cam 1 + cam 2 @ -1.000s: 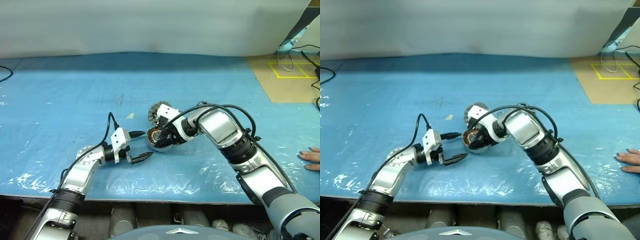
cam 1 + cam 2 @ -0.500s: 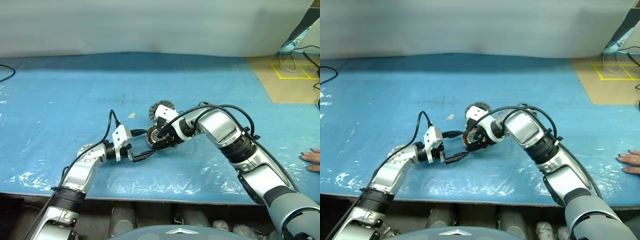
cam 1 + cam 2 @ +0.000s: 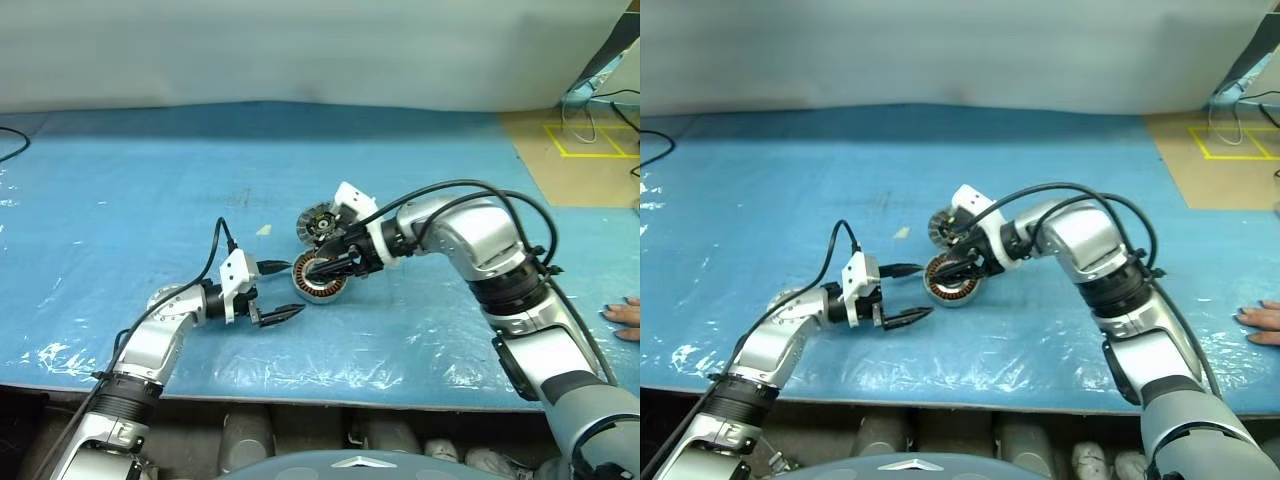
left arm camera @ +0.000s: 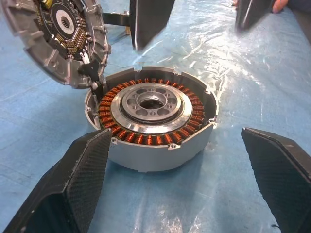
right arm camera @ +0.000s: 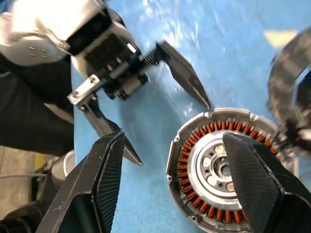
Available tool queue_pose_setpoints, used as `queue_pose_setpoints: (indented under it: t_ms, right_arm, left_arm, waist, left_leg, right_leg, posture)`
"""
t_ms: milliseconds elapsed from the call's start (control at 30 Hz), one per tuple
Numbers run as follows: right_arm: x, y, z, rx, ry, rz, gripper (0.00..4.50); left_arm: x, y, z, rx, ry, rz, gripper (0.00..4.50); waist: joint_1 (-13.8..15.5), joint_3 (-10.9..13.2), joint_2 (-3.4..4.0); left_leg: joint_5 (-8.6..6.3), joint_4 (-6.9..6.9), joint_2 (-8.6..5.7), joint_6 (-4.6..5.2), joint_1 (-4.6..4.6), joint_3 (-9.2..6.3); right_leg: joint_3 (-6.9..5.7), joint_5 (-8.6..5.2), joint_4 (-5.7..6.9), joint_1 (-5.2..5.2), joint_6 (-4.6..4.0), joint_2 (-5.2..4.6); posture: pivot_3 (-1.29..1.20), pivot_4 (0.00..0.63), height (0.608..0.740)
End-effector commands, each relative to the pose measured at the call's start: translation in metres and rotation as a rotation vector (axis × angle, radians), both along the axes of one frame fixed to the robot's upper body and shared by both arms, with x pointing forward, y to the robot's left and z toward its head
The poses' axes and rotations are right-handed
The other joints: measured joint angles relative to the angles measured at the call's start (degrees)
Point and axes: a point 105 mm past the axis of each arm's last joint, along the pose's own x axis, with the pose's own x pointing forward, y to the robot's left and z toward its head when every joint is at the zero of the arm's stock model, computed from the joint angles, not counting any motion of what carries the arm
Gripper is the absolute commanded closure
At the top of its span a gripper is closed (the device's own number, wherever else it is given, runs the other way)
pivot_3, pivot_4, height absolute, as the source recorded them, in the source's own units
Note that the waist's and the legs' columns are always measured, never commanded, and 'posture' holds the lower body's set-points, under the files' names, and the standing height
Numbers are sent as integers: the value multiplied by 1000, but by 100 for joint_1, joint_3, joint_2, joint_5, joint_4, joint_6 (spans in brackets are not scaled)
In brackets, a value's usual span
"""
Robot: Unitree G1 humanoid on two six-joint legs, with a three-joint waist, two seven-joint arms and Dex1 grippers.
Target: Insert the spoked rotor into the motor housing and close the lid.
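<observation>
Hovering over the housing (image 3: 320, 277) on the table (image 3: 120, 180), the right claw (image 3: 322, 267) is spread and empty; left claw (image 3: 284, 290) wide beside it. Lid (image 3: 318, 222) stands open; seemingly, closing comes next.

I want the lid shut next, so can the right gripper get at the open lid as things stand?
Probably yes. The lid stands tilted open at the motor housing rim. The right gripper hovers open just above the housing, empty, nothing between. The left gripper waits open beside, apart.
</observation>
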Motion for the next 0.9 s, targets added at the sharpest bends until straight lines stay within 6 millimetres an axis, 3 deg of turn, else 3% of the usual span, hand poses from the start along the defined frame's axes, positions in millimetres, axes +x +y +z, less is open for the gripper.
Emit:
queue_pose_setpoints:
  t_ms: [33,167,300,500,767,900]
  right_arm:
    - [-1,-21,2,19,-141,-7,1118]
    - [39,-60,-9,-1,-378,-276,1118]
    - [53,-74,-12,79,-396,-445,1118]
    - [73,-66,-40,138,-331,-598,1118]
    - [100,-55,-55,121,-369,-633,1118]
    - [105,-55,-58,114,-385,-632,1118]
  left_arm:
    - [3,3,10,-22,-45,5,0]
    - [7,3,13,-27,-75,18,0]
    - [9,2,17,-34,-89,18,0]
    - [13,-1,22,-35,-100,4,0]
    - [18,-2,30,-33,-117,0,0]
    - [18,-1,30,-23,-121,-9,0]
  waist:
    - [51,0,0]
    - [41,0,0]
    - [20,0,0]
    - [13,0,0]
    - [6,1,1]
    - [8,1,1]
  left_leg:
    - [0,0,0,0,0,0]
    - [0,9,-4,1,-1,3]
    - [0,24,-6,1,0,3]
    - [0,20,-6,1,-4,3]
    - [0,22,-6,1,-11,3]
    - [0,22,-7,1,-13,4]
  right_leg:
    - [0,0,-1,0,0,0]
    - [0,0,5,-1,0,0]
    - [1,1,10,1,1,2]
    - [0,2,11,-5,-1,11]
    - [-2,2,14,-9,-1,9]
    - [-2,2,12,-9,-2,8]
  posture:
    - [0,150,740]
    - [0,150,740]
    - [0,150,740]
    - [0,150,740]
    - [0,150,740]
    - [0,150,740]
